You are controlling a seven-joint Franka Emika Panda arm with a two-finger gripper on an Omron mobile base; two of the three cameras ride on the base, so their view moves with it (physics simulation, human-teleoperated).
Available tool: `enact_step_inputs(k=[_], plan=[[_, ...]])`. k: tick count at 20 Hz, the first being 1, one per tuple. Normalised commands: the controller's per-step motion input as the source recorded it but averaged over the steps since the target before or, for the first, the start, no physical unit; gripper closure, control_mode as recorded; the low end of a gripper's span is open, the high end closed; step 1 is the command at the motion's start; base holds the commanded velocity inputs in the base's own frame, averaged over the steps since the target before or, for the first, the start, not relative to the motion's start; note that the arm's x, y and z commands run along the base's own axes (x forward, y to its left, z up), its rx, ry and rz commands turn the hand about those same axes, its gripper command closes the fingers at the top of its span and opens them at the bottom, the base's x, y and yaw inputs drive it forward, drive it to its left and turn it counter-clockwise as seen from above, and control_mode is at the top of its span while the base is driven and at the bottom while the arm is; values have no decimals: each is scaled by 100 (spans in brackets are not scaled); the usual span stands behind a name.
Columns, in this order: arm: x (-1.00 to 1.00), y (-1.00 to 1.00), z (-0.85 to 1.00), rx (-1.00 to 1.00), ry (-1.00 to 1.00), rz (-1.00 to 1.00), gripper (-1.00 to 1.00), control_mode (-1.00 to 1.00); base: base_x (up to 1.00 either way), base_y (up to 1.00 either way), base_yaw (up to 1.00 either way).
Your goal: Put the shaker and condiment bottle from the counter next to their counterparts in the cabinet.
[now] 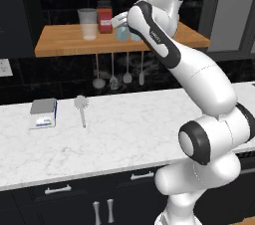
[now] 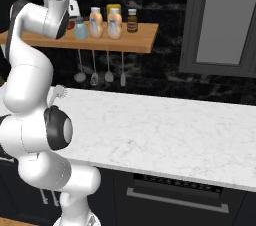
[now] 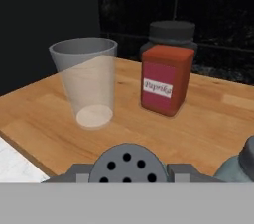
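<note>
Closest in the hand view is the shaker [image 3: 126, 163]; its holed grey cap sits right between the gripper [image 3: 126, 176] tips, jaws narrow and clamped on it, over the cabinet [image 3: 59, 124] board's front edge; another shaker [image 3: 238, 168] is just beside it; further back stand a clear cup [image 3: 89, 82] and a red paprika jar [image 3: 166, 77]; two orange bottles [image 2: 105, 24] sit toward the board's right end.

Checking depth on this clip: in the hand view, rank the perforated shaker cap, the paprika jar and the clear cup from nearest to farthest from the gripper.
1. Perforated shaker cap: between the gripper's fingertips.
2. Clear cup: ahead, left, on the wooden shelf.
3. Paprika jar: ahead, right, slightly farther back.
</note>
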Motion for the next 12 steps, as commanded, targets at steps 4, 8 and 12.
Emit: enact_step_inputs(k=[4, 8, 12], plan=[[5, 0, -13, -4, 2, 0, 100, -100, 0, 0, 0], [20, 0, -23, -9, 5, 0, 100, -100, 0, 0, 0], [27, 0, -4, -5, 2, 0, 100, -100, 0, 0, 0]])
